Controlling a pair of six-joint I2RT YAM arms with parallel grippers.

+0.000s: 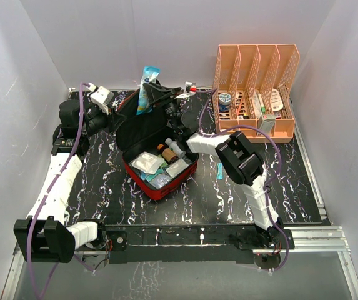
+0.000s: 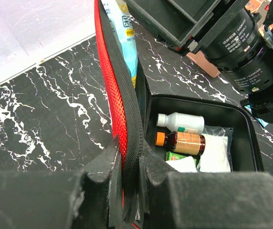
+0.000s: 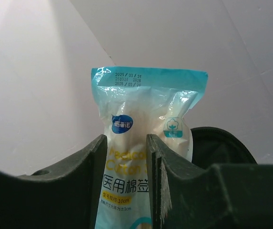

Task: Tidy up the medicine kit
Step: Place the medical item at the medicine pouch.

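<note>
Reads "Cotton", "2025/03/24" on packet (image 3: 143, 107) between fingers of right gripper (image 3: 126, 143), grip unclear; pinches medicine kit (image 2: 116, 90) lid with left gripper (image 2: 129, 153); black-marbled table (image 2: 45, 109), white walls (image 3: 222, 38).

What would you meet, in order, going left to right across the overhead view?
The left gripper on the medicine kit → cotton swab packet → brown bottle → loose blue sachet → orange file rack.
</note>
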